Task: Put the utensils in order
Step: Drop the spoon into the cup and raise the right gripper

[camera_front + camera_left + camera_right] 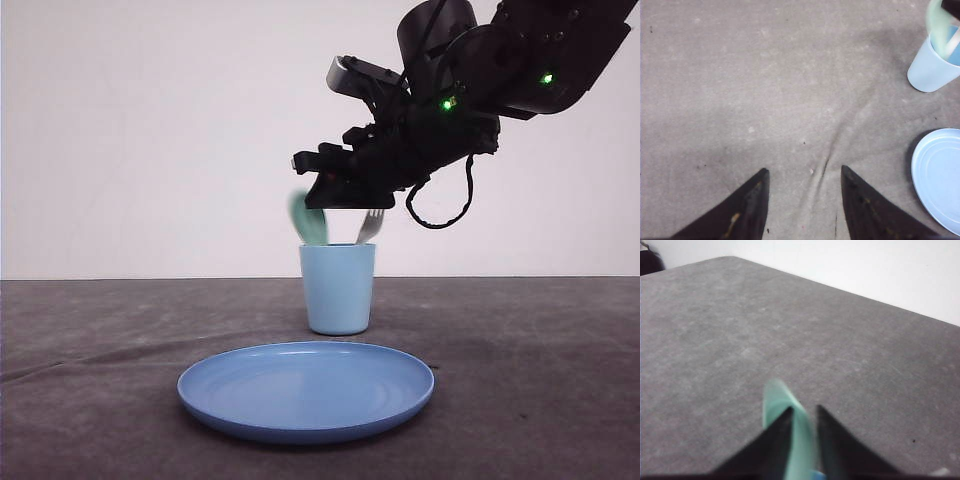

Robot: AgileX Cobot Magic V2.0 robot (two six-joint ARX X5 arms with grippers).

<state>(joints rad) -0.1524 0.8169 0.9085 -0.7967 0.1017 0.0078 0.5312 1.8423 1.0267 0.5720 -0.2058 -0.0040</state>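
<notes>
A light blue cup [338, 290] stands at mid-table, and the white fork [370, 226] sits upright in it, tines up. The mint-green spoon [308, 220] is a blur at the cup's left rim, bowl up, lower end inside the cup. My right gripper [335, 195] hangs just above the cup. In the right wrist view the spoon [790, 425] lies between the right gripper's [804, 412] slightly parted fingers, blurred while they stay sharp, with a thin gap on one side. My left gripper [805, 172] is open over bare cloth, away from the cup [930, 70] and the spoon [939, 22].
A round blue plate [305, 390] lies in front of the cup, near the table's front edge; its rim shows in the left wrist view [940, 175]. Grey wrinkled cloth covers the table, with a white wall behind.
</notes>
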